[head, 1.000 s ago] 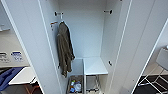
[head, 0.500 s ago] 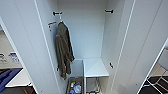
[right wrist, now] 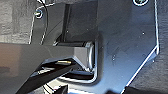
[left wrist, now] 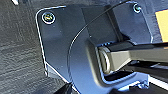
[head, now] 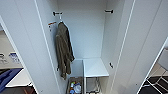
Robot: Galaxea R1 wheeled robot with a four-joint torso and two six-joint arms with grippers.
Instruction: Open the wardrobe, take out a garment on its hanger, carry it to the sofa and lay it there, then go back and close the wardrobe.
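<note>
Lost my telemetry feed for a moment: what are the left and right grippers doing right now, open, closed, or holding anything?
Left gripper: cannot be told from the left wrist view.
Right gripper: cannot be told from the right wrist view.

- Olive-brown jacket (head: 64, 52): hangs on a white hanger from a black hook on the left, its sleeves drooping towards the floor.
- White shelf (head: 95, 67): a low, flat white surface to the right of the jacket, built into the wardrobe on an upright white panel.
- Box of small items (head: 74, 87): sits on the floor below the jacket, just left of the shelf; it holds blue and white objects too blurred to name.
- Pale wall (head: 5, 53): far left, with a white table (head: 18, 79) near it.
- Dark floor (left wrist: 17, 57): grey, with a wood-grain pattern, seen in both wrist views.
- White frame (head: 155, 83): thin bars at the near right over dark flooring.
- Light: even and bright, without strong shadows.
</note>
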